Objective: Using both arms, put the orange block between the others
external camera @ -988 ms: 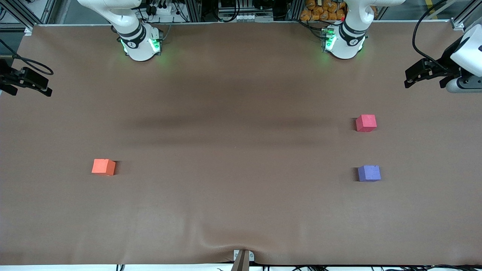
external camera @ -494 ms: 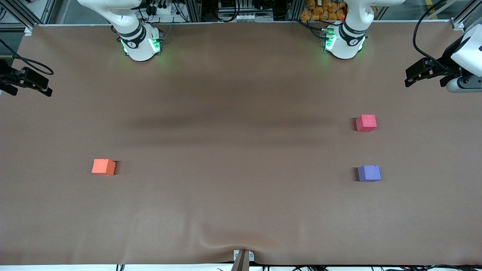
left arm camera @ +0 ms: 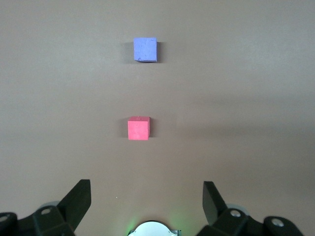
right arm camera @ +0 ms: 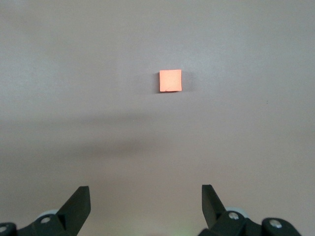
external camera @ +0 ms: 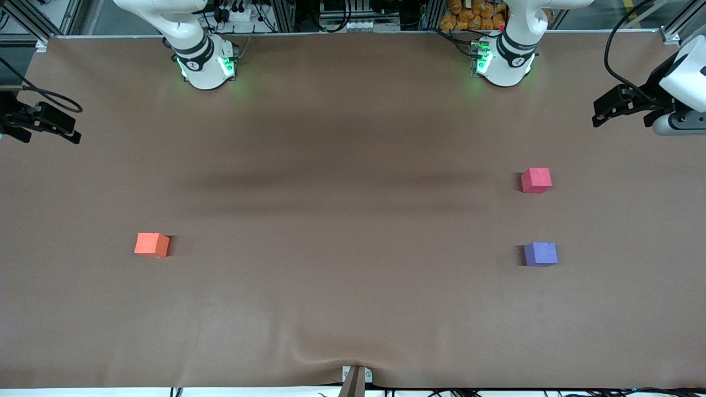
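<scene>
The orange block (external camera: 151, 245) lies alone on the brown table toward the right arm's end; it also shows in the right wrist view (right arm camera: 170, 80). The others, a pinkish-red cube (external camera: 536, 180) and a purple-blue cube (external camera: 540, 254), sit toward the left arm's end with a gap between them, the purple-blue one nearer the front camera. The left wrist view shows both, red (left arm camera: 138, 129) and purple-blue (left arm camera: 145, 49). My right gripper (external camera: 66, 129) (right arm camera: 146, 194) hangs high, open and empty. My left gripper (external camera: 604, 113) (left arm camera: 146, 189) hangs high too, open and empty.
The brown table cover (external camera: 353, 220) has a wrinkle near the front edge by a small clamp (external camera: 356, 377). The two green-lit bases (external camera: 207, 66) (external camera: 503, 63) stand along the edge farthest from the front camera. Cables and racks lie past that edge.
The right gripper has shifted slightly in the front view. The left gripper and all three cubes have stayed put.
</scene>
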`<state>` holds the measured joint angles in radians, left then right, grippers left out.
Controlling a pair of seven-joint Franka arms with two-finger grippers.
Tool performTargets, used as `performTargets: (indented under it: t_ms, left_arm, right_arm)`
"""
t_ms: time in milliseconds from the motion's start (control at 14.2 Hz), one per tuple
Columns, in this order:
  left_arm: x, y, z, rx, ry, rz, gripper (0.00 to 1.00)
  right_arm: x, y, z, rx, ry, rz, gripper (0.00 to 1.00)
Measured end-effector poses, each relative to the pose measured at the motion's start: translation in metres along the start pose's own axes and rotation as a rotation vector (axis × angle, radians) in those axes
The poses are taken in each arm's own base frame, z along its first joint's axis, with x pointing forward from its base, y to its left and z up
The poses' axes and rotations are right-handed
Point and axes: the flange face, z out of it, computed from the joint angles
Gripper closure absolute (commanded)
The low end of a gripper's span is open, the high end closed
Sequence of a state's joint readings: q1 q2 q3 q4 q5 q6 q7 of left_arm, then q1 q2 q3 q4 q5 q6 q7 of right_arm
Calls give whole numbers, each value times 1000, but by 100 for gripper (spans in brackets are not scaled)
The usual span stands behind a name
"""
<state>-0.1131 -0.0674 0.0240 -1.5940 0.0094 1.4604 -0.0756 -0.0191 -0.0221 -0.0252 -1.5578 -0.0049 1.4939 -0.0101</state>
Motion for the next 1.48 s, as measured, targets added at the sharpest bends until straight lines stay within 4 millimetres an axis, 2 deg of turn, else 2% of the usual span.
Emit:
performTargets:
  t_ms: [141,282,565,706,918,1129,1482]
  left_arm:
    - [0,0,0,0,0,0,0]
    - [0,0,0,0,1,1,0]
    - [0,4,0,1,0,7,0]
    - [0,5,0,1,-1,9,0]
    - [1,5,2,1,-5,10,0]
    - [2,6,4,2,-10,11,0]
    - [2,6,4,2,-9,10,0]
  right_arm:
    - [7,2,11,0,-22,3,0]
    - [22,4,36,-1,-54,8,0]
    - [72,13,116,-4,-99,22,0]
    - [91,20,154,-5,-120,33,0]
    - [112,19,203,-34,-132,19,0]
    - [122,21,233,-65,-146,8,0]
    - [129,45,268,-61,-131,14,0]
